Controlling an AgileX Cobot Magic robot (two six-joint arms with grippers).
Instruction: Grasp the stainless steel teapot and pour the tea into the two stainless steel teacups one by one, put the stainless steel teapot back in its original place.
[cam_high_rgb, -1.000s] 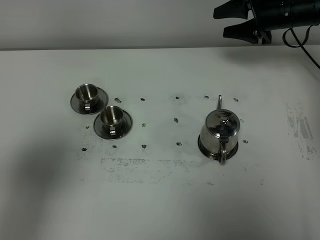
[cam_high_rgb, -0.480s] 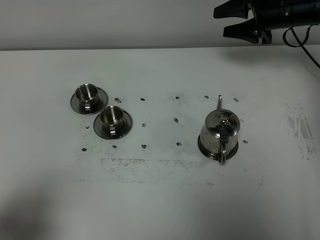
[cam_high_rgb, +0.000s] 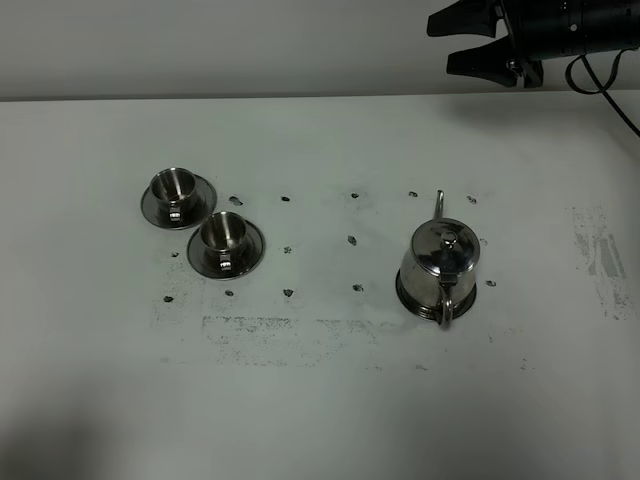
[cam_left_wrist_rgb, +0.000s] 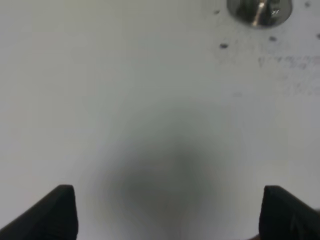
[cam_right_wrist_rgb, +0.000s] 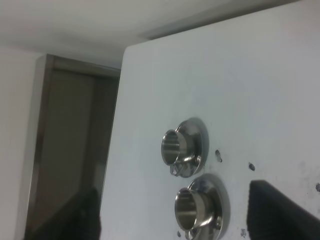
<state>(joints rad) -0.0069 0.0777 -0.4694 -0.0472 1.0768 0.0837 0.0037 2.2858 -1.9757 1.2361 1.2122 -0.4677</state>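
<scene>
White scuffed table bears all items. Right gripper jaws stand parted, holding nothing; teapot sits upright well apart from them, far teacup and near teacup ahead. Left gripper jaws gape wide, empty.

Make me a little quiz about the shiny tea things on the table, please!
1. True or false: the stainless steel teapot stands upright on the table with its lid on.
2. How many stainless steel teacups are there? A) one B) two C) three
3. Fill the gap: the right gripper is up in the air, holding nothing, with its jaws ____.

Key: 1 true; 2 B; 3 open.
</scene>
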